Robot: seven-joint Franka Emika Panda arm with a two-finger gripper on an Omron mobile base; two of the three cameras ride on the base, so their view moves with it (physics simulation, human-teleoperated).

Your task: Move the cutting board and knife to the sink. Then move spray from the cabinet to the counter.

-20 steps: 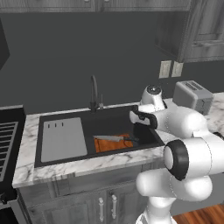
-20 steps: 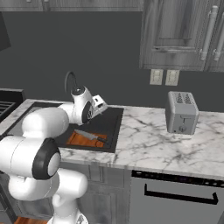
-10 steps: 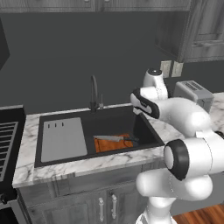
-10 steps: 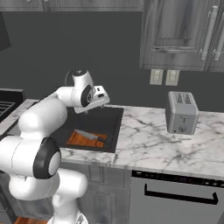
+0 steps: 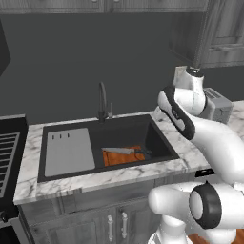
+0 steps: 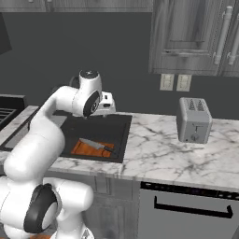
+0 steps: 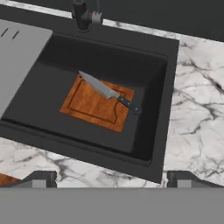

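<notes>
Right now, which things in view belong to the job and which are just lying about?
Job: cutting board, knife lying on it, sink, counter, open gripper.
Lying about: toaster, stove, wall outlets.

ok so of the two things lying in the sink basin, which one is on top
The knife, with a grey blade and black handle. It lies across the flat orange-brown cutting board, which rests on the sink floor beneath it.
</notes>
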